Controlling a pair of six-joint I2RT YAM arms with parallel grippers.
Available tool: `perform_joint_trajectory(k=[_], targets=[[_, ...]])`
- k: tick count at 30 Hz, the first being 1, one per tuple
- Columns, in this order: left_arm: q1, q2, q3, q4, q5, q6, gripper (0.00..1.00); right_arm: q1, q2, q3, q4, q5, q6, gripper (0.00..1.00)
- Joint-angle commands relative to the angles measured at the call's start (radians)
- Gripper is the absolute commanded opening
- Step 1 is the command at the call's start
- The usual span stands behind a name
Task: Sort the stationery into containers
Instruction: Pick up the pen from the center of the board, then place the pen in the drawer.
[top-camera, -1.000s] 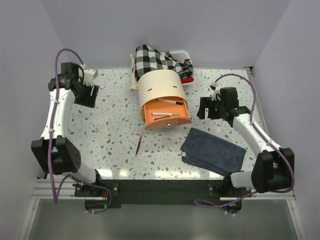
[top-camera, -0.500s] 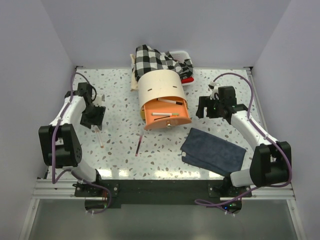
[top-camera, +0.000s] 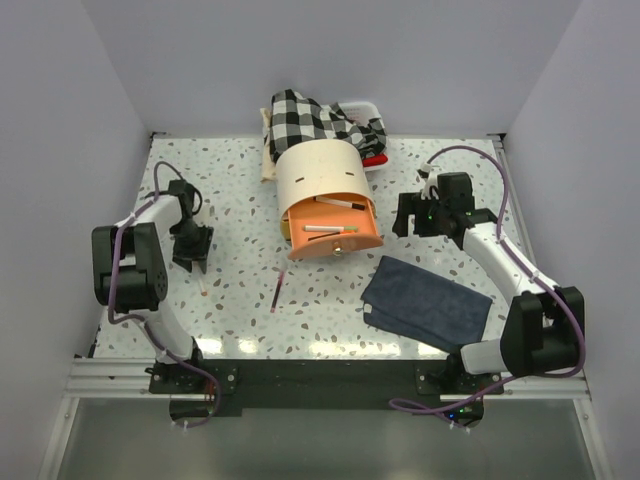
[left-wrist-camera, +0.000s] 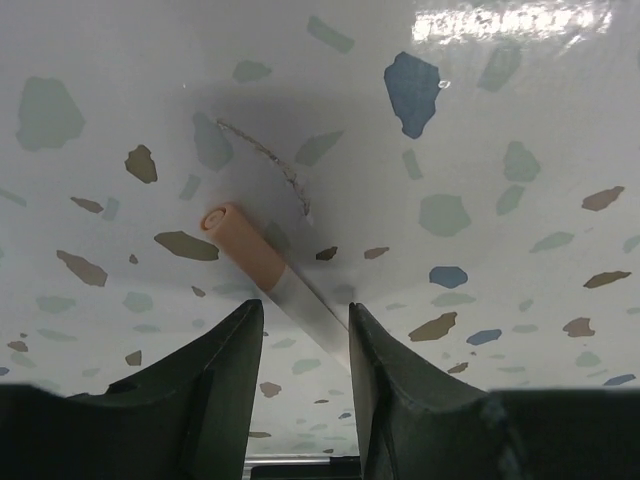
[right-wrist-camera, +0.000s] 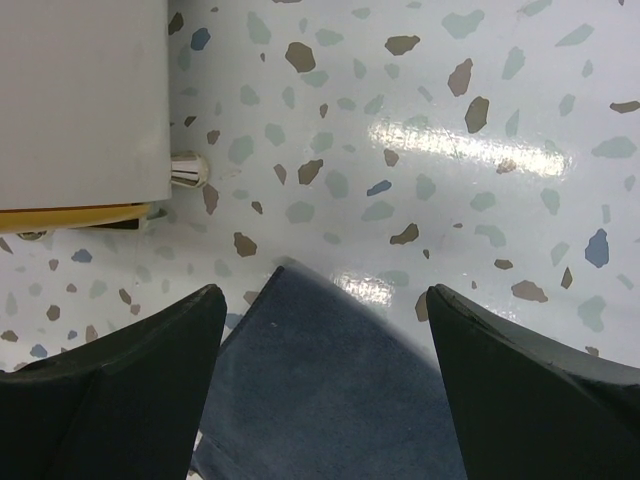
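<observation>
My left gripper (top-camera: 192, 250) (left-wrist-camera: 305, 310) is down at the table near the left edge, jaws open a narrow way. They straddle an orange-capped marker (left-wrist-camera: 245, 245) that lies flat and slants between the fingers; its near end shows in the top view (top-camera: 204, 285). A dark red pencil (top-camera: 277, 291) lies on the table in front of the cream drum cabinet (top-camera: 315, 170). The cabinet's orange drawer (top-camera: 345, 243) is pulled out, with thin pens in it. My right gripper (top-camera: 405, 215) (right-wrist-camera: 325, 292) is open and empty, right of the drawer, above a corner of the dark blue cloth (right-wrist-camera: 330, 390).
The dark blue cloth (top-camera: 428, 303) lies front right. Checked fabric (top-camera: 310, 118) sits on a white tray behind the cabinet. In the right wrist view the cabinet wall (right-wrist-camera: 80, 100), a silver knob (right-wrist-camera: 188, 170) and a yellow drawer edge (right-wrist-camera: 70, 215) are at the left.
My left arm has swung from the back left corner forward and down, and its gripper now stands over the orange-capped marker. My right arm has hardly moved.
</observation>
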Motion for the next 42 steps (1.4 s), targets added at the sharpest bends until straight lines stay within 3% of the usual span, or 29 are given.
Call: perform_joint_trajectory(k=[1, 8, 12, 13, 14, 19, 23, 25, 29, 31, 35, 42], targets=[[0.006, 0.029, -0.021, 0.051, -0.031, -0.02, 0.43, -0.004, 0.005, 0.061, -0.002, 0.009, -0.025, 0.86], [0.005, 0.106, -0.058, 0.088, -0.002, -0.017, 0.29, -0.004, 0.027, 0.082, -0.006, 0.003, -0.026, 0.86], [0.005, 0.129, -0.033, 0.083, 0.106, 0.014, 0.11, -0.003, 0.037, 0.104, -0.011, 0.006, -0.03, 0.86], [0.006, 0.129, -0.023, 0.063, 0.133, 0.031, 0.02, -0.004, 0.04, 0.109, -0.011, 0.007, -0.032, 0.86], [0.005, 0.121, 0.006, 0.049, 0.154, 0.034, 0.0, -0.004, 0.044, 0.113, -0.01, 0.01, -0.032, 0.86], [0.003, 0.049, 0.176, -0.107, 0.382, 0.146, 0.0, -0.004, 0.05, 0.136, -0.003, 0.012, -0.035, 0.86], [-0.008, 0.022, 0.454, -0.248, 0.631, 0.288, 0.0, -0.003, 0.048, 0.129, 0.009, 0.006, -0.03, 0.86], [-0.026, 0.031, 0.557, -0.293, 0.665, 0.304, 0.0, -0.004, 0.047, 0.118, 0.021, -0.002, -0.021, 0.86], [-0.095, 0.046, 0.852, -0.34, 0.809, 0.379, 0.0, -0.004, 0.039, 0.107, 0.032, -0.005, -0.015, 0.86], [-0.185, 0.052, 0.98, -0.386, 0.858, 0.462, 0.0, -0.004, 0.03, 0.107, 0.03, -0.007, -0.016, 0.86], [-0.326, 0.045, 1.091, -0.383, 0.878, 0.516, 0.0, -0.004, 0.005, 0.087, 0.035, 0.003, -0.018, 0.85], [-0.492, 0.003, 1.083, -0.258, 0.86, 0.477, 0.0, -0.004, -0.055, 0.05, 0.018, -0.002, -0.012, 0.85]])
